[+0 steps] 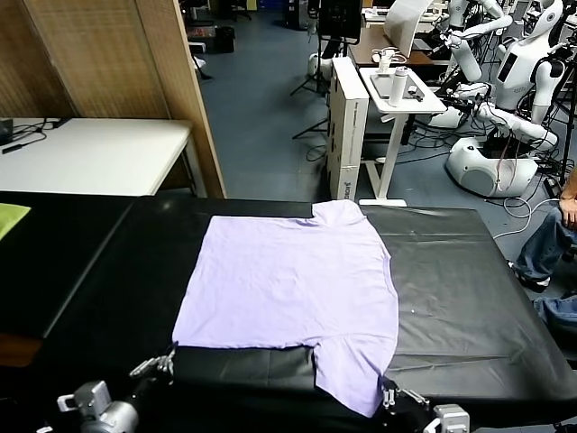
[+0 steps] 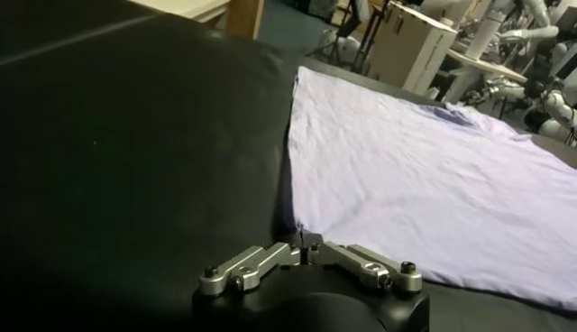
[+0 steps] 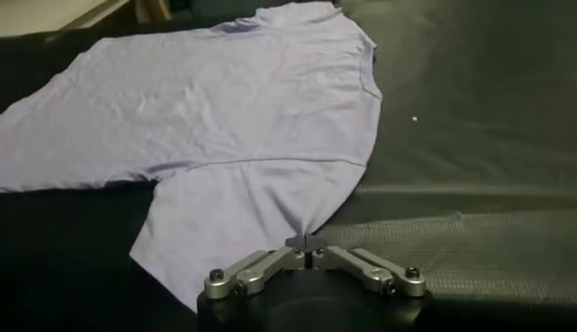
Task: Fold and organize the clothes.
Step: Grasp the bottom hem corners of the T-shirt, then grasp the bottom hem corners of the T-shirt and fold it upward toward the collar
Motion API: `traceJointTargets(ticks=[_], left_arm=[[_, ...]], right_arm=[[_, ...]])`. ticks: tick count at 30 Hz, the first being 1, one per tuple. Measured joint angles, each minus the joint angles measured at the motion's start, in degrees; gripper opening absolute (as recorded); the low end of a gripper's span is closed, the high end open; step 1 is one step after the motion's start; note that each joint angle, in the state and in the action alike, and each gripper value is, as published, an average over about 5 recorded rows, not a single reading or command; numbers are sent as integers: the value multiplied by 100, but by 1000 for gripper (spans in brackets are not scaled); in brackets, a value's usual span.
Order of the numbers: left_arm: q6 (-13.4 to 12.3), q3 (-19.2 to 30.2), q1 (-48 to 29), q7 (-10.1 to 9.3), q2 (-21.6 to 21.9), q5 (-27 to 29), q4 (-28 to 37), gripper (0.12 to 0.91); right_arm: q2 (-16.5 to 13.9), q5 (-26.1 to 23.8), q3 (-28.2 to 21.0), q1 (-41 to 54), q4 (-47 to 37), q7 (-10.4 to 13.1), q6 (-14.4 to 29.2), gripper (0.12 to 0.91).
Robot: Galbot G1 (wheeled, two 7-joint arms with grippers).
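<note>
Right gripper [image 1: 388, 393]: closest thing to our head camera, bottom edge right of center. Fingers pinched fully together on the near sleeve of the T-shirt [image 1: 297, 289]; in our right wrist view the tips [image 3: 306, 242] meet on a little gathered peak of fabric at the sleeve edge [image 3: 297, 230].
Left gripper [image 1: 165, 363]: bottom left of the head frame, also clamped tight. Our left wrist view has the tips [image 2: 302, 248] meeting right at the near hem corner of the shirt [image 2: 433, 189], and the cloth puckers slightly there, so we'd call it a grip on that corner.
Arm pose: both our arms come in low from the bottom edge, wrists close to the tabletop, fingers pointing away from us toward the shirt.
T-shirt: light lavender, spread flat in the middle of the black table [image 1: 469, 307], one sleeve toward the far edge, the other hanging toward us at lower center.
Containers: none we can make out on the table.
Yellow-green cloth [image 1: 11, 216]: just a sliver at the left edge, well apart from the shirt.
White table [image 1: 99, 153]: upper left, behind ours.
</note>
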Motion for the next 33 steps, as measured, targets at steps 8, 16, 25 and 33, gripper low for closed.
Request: traceJointTargets(ticks=[8, 16, 25, 33], left_arm=[[-72, -133, 355, -1, -34, 16, -281, 148], [-65, -105, 6, 41, -227, 105, -222, 148], [-23, 135, -1014, 64, -533, 465, 148, 148], [-33, 303, -1512, 88, -575, 733, 492, 148]], right_arm=[[-125, 14, 269, 137, -17, -440, 570, 139], [-440, 233, 505, 872, -384, -758, 1024, 139], [-837, 440, 162, 2120, -1349, -777, 1064, 139], [-926, 462, -292, 3153, -2025, -770, 962, 139]])
